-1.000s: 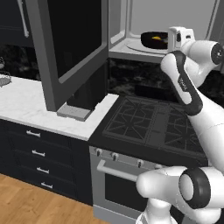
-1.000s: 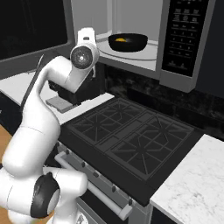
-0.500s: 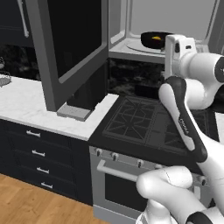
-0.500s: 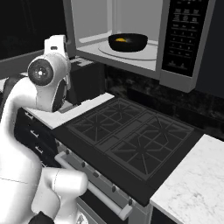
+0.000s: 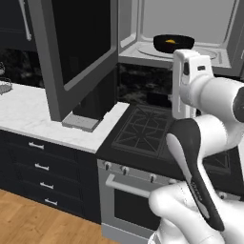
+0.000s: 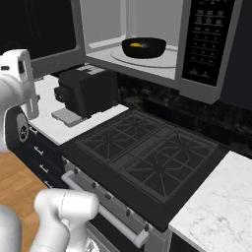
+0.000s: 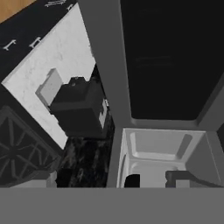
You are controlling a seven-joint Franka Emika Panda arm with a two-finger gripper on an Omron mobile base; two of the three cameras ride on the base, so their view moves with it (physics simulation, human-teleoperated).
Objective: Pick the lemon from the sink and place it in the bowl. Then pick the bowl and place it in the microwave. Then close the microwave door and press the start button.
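The microwave [image 5: 190,28] [image 6: 147,29] hangs open above the stove. Inside it, on the turntable, stands the black bowl [image 5: 174,44] [image 6: 143,47], and the lemon [image 5: 170,42] [image 6: 137,46] lies in the bowl. The microwave door [image 5: 76,47] [image 6: 34,24] [image 7: 170,57] is swung wide to the left. The dark button strip [image 6: 206,39] runs down the microwave's right side. In the hand view my gripper [image 7: 153,180] is open and empty, its fingertips [image 7: 131,180] apart, looking past the door's inner face into the pale interior [image 7: 162,153]. The sink is out of view.
A dark boxy appliance [image 5: 95,102] [image 6: 86,91] [image 7: 78,107] stands on the white counter [image 5: 33,109] under the open door. The black stove top [image 5: 143,128] [image 6: 147,152] lies below the microwave. Dark drawers [image 5: 43,167] run under the counter.
My arm has pulled back from the microwave mouth and swung left, away from the bowl. The bowl with the lemon has stayed inside. The door is still open.
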